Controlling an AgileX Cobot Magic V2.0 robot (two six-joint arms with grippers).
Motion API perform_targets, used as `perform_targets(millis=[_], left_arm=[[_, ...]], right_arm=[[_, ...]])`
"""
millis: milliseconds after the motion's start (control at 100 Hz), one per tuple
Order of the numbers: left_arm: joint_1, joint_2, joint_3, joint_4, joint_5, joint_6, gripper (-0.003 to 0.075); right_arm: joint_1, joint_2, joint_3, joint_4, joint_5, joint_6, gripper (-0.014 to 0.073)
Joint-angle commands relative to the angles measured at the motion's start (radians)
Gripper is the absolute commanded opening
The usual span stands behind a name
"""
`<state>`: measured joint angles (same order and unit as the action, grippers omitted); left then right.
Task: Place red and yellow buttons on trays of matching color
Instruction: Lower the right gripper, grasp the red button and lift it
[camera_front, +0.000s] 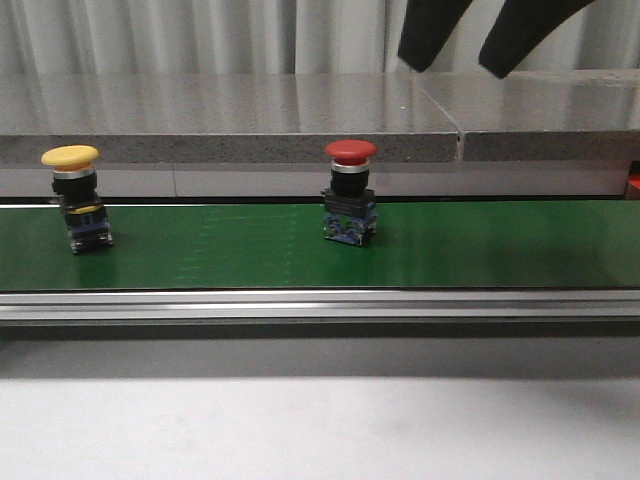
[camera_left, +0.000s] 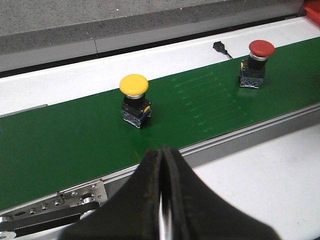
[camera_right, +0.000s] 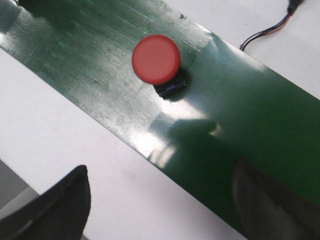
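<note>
So the right end effector (camera_right: 160, 200) hangs spread open above the red button (camera_front: 350, 192); left end effector (camera_left: 162, 165) is pinched closed, yellow button (camera_front: 76, 198) far left on the green belt (camera_front: 480, 245).

A green conveyor belt (camera_front: 480, 245) ran across the scene, passing directly beneath the right gripper (camera_front: 497, 40) and just ahead of the left gripper (camera_left: 162, 200). An aluminium rail (camera_front: 320, 304) edged the belt's near side, and a perforated metal bracket (camera_left: 75, 195) sat on that rail right beside the left gripper. Nearer still lay the white counter (camera_front: 320, 430). Beyond the belt, behind the right gripper, a grey speckled stone ledge (camera_front: 230, 115) stretched wide, with pale curtains (camera_front: 200, 35) hanging above it. A thin dark cable (camera_left: 222, 49) lay on the white surface at the belt's far edge.
</note>
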<state>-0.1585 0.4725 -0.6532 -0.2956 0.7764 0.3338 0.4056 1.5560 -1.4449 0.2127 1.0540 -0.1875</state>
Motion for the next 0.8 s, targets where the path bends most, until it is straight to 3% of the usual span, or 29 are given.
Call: perform_targets(millis=[0, 550, 620, 790], left_arm=[[-0.008, 0.006, -0.025, -0.029, -0.062, -0.008, -0.0021], [-0.008, 0.006, -0.025, -0.029, -0.062, -0.008, -0.0021], [-0.008, 0.006, -0.025, -0.029, -0.062, -0.008, -0.0021], [-0.008, 0.006, -0.025, -0.029, -0.062, -0.008, -0.0021]], right_arm=[[0.000, 0.009, -0.049, 0.031, -0.053, -0.032, 0.0584], [0.010, 0.192, -0.081, 0.029, -0.220, -0.071, 0.0575], [0.010, 0.195, -0.081, 0.029, -0.238, -0.071, 0.0510], [0.010, 0.201, -0.080, 0.026, -0.256, -0.071, 0.0234]])
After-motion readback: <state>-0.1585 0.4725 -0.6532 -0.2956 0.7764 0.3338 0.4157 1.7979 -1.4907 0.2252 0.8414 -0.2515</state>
